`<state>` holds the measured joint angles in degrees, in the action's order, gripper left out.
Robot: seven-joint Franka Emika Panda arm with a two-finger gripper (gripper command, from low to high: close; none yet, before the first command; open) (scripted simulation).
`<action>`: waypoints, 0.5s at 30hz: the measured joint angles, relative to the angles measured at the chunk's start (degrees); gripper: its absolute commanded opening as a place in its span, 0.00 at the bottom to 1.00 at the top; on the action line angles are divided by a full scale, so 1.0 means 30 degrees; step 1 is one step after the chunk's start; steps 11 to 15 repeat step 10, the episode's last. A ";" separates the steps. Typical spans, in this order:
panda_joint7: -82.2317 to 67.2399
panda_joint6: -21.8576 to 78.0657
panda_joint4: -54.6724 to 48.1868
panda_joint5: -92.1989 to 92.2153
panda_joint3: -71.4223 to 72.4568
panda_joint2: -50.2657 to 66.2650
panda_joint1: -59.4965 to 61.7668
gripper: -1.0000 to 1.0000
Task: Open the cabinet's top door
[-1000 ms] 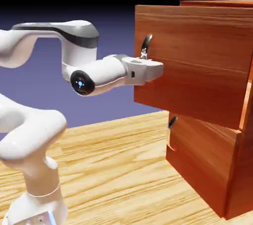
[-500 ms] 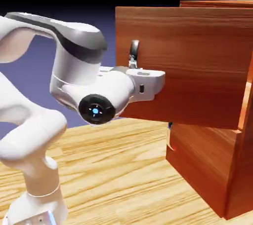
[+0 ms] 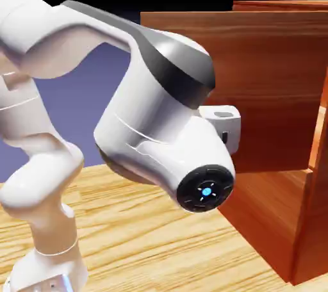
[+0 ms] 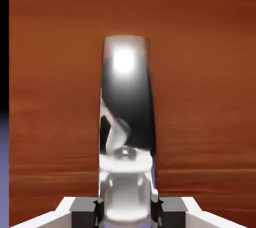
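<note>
Exterior view: the reddish-brown wood-grain top door (image 3: pixel 269 60) stands swung out from the tall wooden cabinet (image 3: pixel 314 233), over the pale wood tabletop (image 3: pixel 128 246); the bulky white arm (image 3: pixel 141 98) hides its handle. Hand view: the end effector (image 4: pixel 128 212) is closed on the curved dark metal handle (image 4: pixel 127 107), backdrop showing past the door's left edge.

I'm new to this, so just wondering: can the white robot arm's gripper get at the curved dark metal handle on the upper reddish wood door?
Yes, it seems so: the gripper's small grey fingertips already close around the curved dark metal handle, with nothing visible between.
</note>
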<state>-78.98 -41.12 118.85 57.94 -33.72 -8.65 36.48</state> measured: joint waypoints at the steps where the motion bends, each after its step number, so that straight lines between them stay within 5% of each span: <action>1: -0.0340 0.0643 -0.0692 -0.0132 -0.0146 0.0678 -0.0008 0.00; 10: -0.3242 0.5679 -0.6905 -0.1023 -0.0328 0.6249 0.0945 0.00; 15: -0.3242 0.5679 -0.6905 -0.1023 -0.0328 0.6249 0.0945 0.00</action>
